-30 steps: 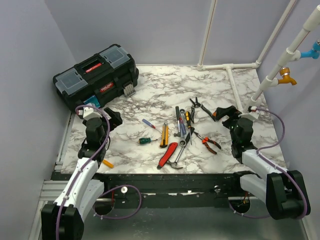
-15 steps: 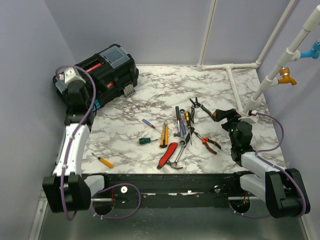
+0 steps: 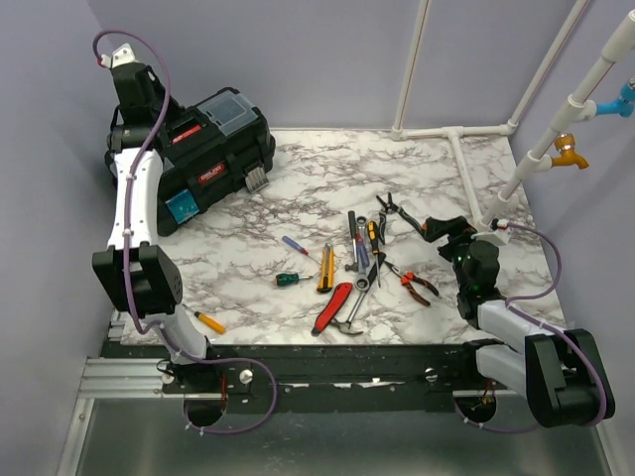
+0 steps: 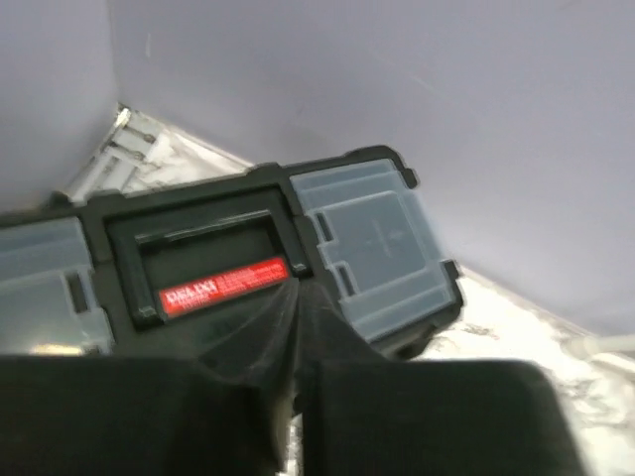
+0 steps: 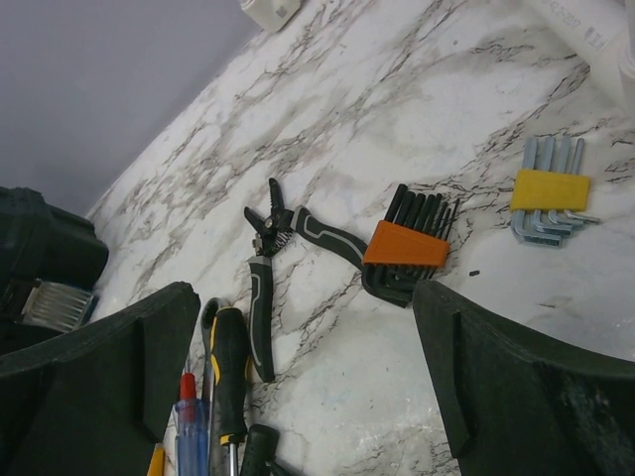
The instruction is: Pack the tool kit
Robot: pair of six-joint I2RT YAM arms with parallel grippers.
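Judging from how the things lay, the packing was hardly begun. The toolbox was placed at the far left corner of the worktop, with its lid down and the black handle lying flat between the two grey lid compartments. No tool could be seen in it or on it.

The hand tools were all spread on the worktop, well apart from the toolbox. A cluster of screwdrivers, wrenches and pliers was lying near the middle, with a green-handled screwdriver to its left. A small orange screwdriver was left alone near the front edge. Two sets of hex keys, one in an orange holder and one in a yellow holder, were found beside a wire stripper.

The left gripper was held high above the lid, pointed nearly level. Its fingers were seen drawn near to each other with nothing between them. The wrist view was blurred, however, so it could not be told whether they were fully clenched. The right gripper was held low over the tools on the right side, its fingers spread wide and grasping nothing.

Everything was judged to be left to do: the lid had to be opened and each tool carried across into the box.
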